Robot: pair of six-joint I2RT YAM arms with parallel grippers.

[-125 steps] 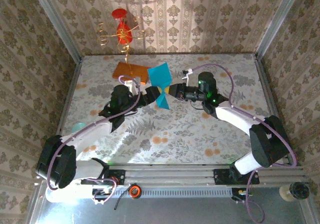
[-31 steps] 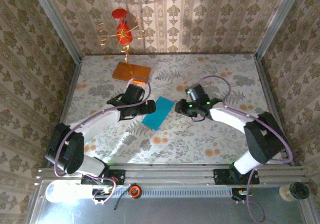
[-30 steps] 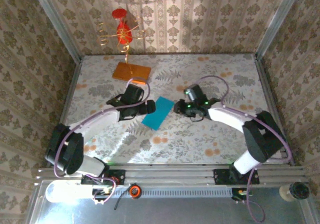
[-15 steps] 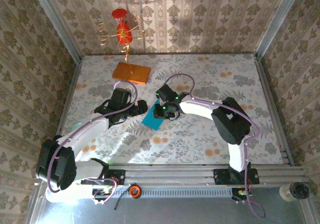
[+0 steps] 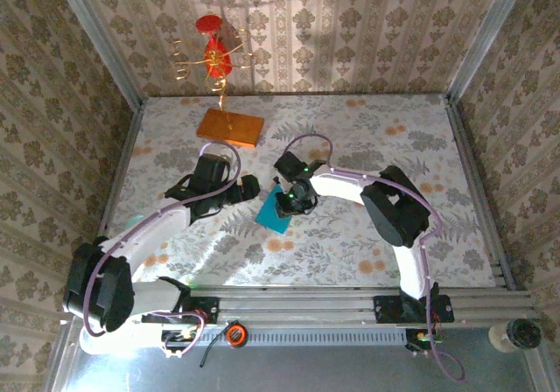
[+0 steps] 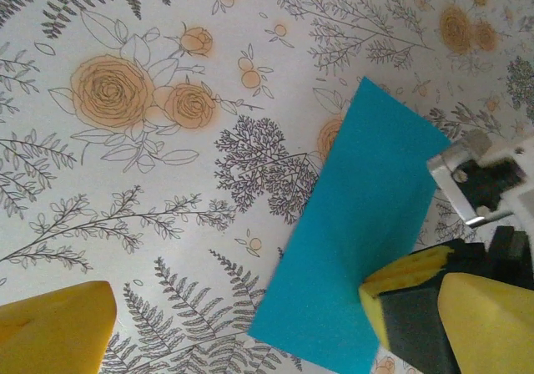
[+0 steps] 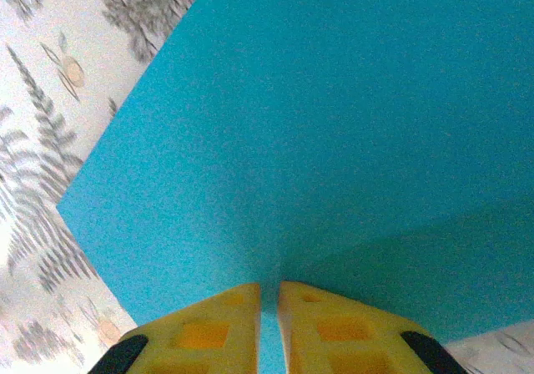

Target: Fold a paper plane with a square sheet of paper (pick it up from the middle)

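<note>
Now we note the right arm bent far across toward the left, its right gripper point(image 5: 292, 202) pointed down onto the folded cyan sheet of paper point(image 5: 270, 219), fingertips drawn almost together with a sliver between. The sheet lies flat on the floral table point(image 5: 376, 129). The left arm stretches low and forward; the left gripper point(image 5: 248, 191) sits just beside the sheet, jaws spread wide.

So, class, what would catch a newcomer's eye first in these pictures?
The cyan-blue paper, folded to a rectangle, lies central on the floral table, the right gripper over it, fingers almost together, the open left gripper beside it. At the back, a red and gold ornament rises over an orange slab.
</note>
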